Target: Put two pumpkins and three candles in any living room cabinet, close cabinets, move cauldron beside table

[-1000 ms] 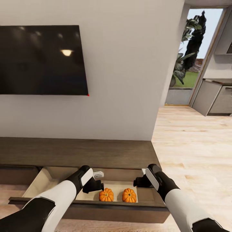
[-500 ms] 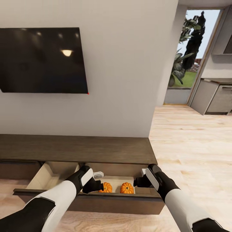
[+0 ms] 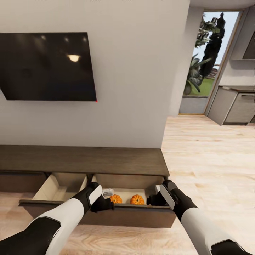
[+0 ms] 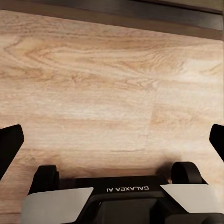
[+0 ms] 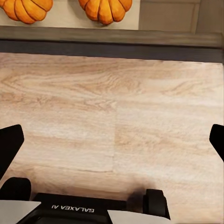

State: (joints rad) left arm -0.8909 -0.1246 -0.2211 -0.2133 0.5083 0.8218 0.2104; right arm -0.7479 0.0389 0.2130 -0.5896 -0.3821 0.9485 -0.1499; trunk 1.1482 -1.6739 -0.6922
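1. Two pumpkins sit side by side in the open drawer of the cabinet (image 3: pixel 106 161), on its pale wood floor: the left pumpkin (image 3: pixel 115 199) and the right pumpkin (image 3: pixel 137 199), close together but not quite touching.
2. And from the right wrist view both show at the edge of the picture, just beyond the drawer's dark front lip.
3. Left gripper (image 3: pixel 105 204) hangs over the floor, short of the drawer front (image 3: pixel 134 215), to the left of the left pumpkin; from the head view its black body partly covers that pumpkin's near side.
4. Over to the left wrist view: the left gripper's fingers (image 4: pixel 9 147) stand wide apart at the two edges of the picture, nothing between them but wooden floor (image 4: pixel 112 93).
5. Right gripper (image 3: pixel 151 201) sits at the drawer's right end, near the right pumpkin and a little apart from it.
6. Its fingers (image 5: pixel 10 144) are spread wide too in the right wrist view, bare floor planks between them, holding nothing.
7. The small white thing beside the left gripper is part of the gripper itself.
8. A second drawer (image 3: pixel 60 187) to the left stands pulled out as well, its pale interior showing.
9. Up on the wall above the cabinet, a dark television (image 3: pixel 47 67).
10. Off to the right, light wood floor runs to a glass door (image 3: pixel 209 60) with greenery outside, grey kitchen units (image 3: pixel 235 109) beside it.
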